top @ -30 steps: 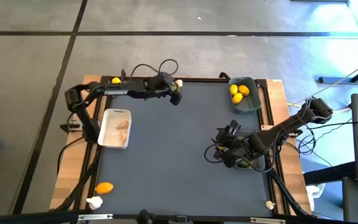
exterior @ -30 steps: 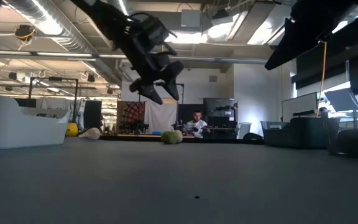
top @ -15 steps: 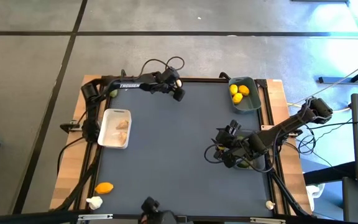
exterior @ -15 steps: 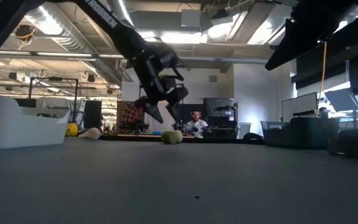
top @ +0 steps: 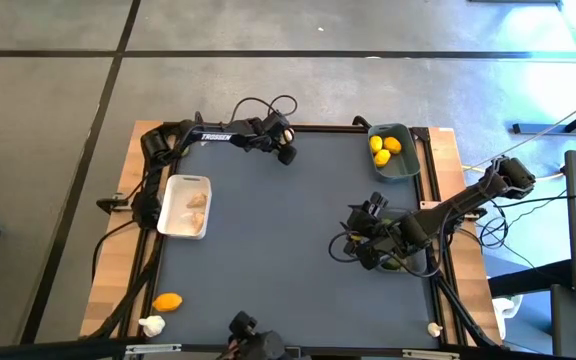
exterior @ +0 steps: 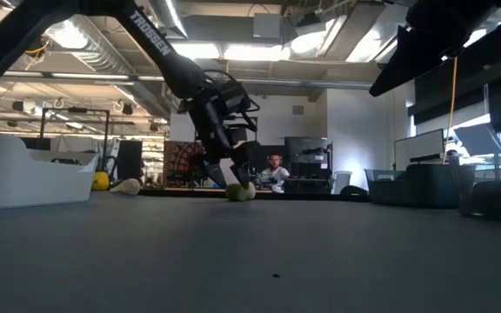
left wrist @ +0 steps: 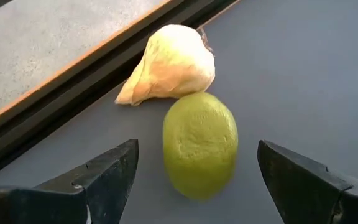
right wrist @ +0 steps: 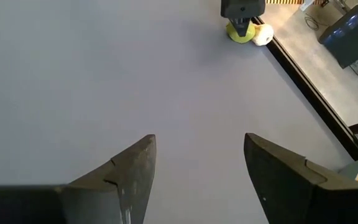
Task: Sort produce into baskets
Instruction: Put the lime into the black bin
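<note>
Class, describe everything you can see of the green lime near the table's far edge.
The lime is oval, yellow-green, with dimpled matte skin. It lies on the dark table near the far edge, touching a pale garlic bulb behind it. The left tool is open, one finger on each side of the lime, neither touching it.

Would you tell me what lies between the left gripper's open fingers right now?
In the left wrist view, a lime sits on the mat between the left gripper fingers, untouched by either, with a garlic bulb against its far side.
</note>
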Available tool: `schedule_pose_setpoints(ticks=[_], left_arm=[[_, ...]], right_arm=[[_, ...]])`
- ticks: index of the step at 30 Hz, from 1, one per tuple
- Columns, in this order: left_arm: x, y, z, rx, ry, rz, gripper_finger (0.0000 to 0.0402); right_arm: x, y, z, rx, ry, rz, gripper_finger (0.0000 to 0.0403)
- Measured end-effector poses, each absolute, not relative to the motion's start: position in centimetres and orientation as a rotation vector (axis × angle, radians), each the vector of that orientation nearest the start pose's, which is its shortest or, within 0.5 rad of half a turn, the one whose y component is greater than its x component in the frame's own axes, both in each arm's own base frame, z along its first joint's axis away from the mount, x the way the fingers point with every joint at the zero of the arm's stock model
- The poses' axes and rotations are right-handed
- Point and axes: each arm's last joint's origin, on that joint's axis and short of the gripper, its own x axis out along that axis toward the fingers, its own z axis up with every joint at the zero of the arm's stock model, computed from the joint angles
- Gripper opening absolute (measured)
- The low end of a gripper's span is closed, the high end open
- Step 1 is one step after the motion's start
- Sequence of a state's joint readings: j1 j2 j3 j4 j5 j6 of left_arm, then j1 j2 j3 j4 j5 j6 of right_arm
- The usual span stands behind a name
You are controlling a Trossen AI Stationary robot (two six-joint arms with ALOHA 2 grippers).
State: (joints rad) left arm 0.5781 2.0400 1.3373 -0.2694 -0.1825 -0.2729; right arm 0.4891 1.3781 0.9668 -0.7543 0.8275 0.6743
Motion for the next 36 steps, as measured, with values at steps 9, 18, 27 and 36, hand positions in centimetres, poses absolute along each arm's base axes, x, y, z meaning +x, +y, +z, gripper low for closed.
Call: schedule_pose_setpoints(ticks=[9,18,27,36], left_arm=[[35.0,23.7,13.0,-0.433,0.901,0.827,0.0313],[35.3,23.8,13.0,-0.424,0.877,0.820,0.0217],[35.6,23.1,13.1,-0.375,0.896,0.782,0.0147],[36.6,20.1,16.8,-0.262,0.867,0.684,0.0158]], right_arm=[[23.3,10.0,24.0,-0.095,0.754,-0.577,0.0241],[23.3,10.0,23.9,-0.096,0.755,-0.577,0.0241],[23.3,10.0,23.9,-0.096,0.755,-0.577,0.0241],[23.3,10.0,23.9,-0.097,0.757,-0.576,0.0241]])
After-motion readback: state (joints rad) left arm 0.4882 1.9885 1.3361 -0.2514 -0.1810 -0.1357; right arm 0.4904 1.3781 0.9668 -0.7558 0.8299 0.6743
